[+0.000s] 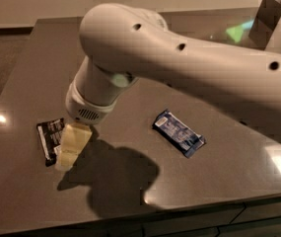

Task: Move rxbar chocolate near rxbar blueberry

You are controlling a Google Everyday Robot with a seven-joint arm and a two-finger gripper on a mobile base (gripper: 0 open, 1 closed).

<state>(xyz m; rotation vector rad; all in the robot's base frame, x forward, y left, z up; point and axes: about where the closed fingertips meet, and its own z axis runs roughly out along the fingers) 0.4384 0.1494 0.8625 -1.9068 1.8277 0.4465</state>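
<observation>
Over the left part of the dark table (pixel 21 83), in the camera view, the gripper (pixel 67 154) hangs low. Its pale yellow end lies across the right-hand edge of the rxbar chocolate (pixel 47 138). That overlap hides part of the black wrapper. Only the portion on the picture's left of the gripper shows, and its white lettering is too small to read. Whether the gripper touches the bar or hovers just above it cannot be told. Whether it is open or closed cannot be told either, since the yellow part reads as one solid block, but it has hold of nothing.

The white arm (pixel 189 58) comes in from the right edge, where it is cut off, and covers much of the table's middle and rear. Its dark shadow (pixel 120 177) spreads over the tabletop just below and to the picture's right of the gripper.

The rxbar blueberry (pixel 178 132) lies flat and slanted, well apart from the gripper on the picture's right. It is in full view and clear of both the arm and the black bar. Its pale print cannot be read.

A dark box-like shape (pixel 270 16) far up and to the right of the gripper stands below the top edge. What it is cannot be made out.

Counted: one black bar, one blue bar, one gripper, one arm.
</observation>
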